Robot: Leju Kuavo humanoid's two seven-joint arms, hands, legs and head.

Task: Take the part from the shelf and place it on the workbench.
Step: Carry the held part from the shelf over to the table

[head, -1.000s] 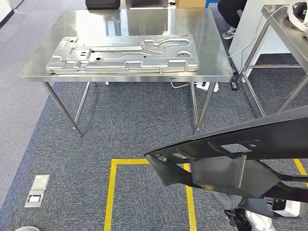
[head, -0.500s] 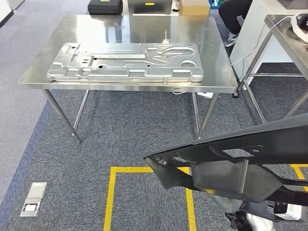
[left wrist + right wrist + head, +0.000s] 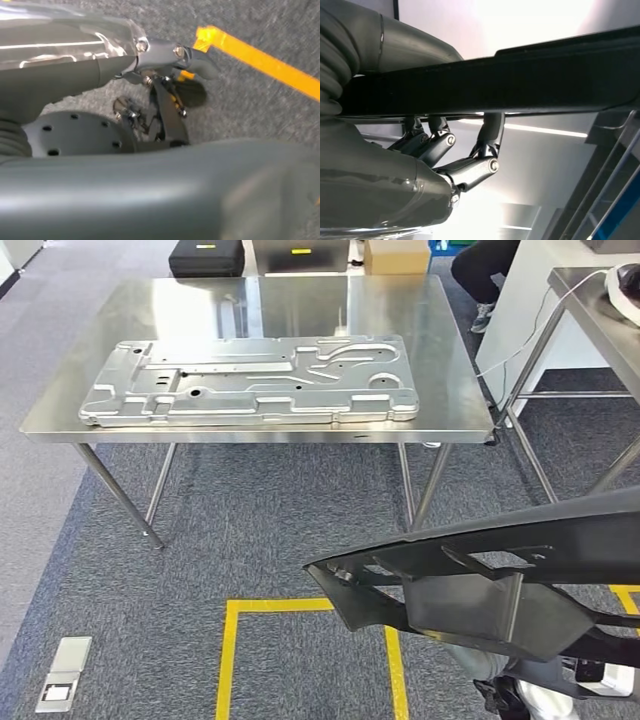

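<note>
From my head cam the part was a big flat piece of dark, matte black plastic, long and kinda wing-shaped, with a rectangular cutout, some raised ribs and a pointed tip aimed toward the left. It hung in the air low on the right side, over the grey carpet and the yellow floor tape, well short of the surface.

On the right wrist cam the right hand had its dark fingers hooked up onto the part's thin black edge, with the thick thumb on the other side, so it was gripping the part. On the left wrist cam the left hand sat right against a blurry grey slab of my own body, fingers curled in close to it, but I couldn't tell if it was actually holding anything.

The steel surface was straight ahead with a large stamped silver metal panel lying flat along its near edge. Behind it were a black case and a cardboard box on the floor.
</note>
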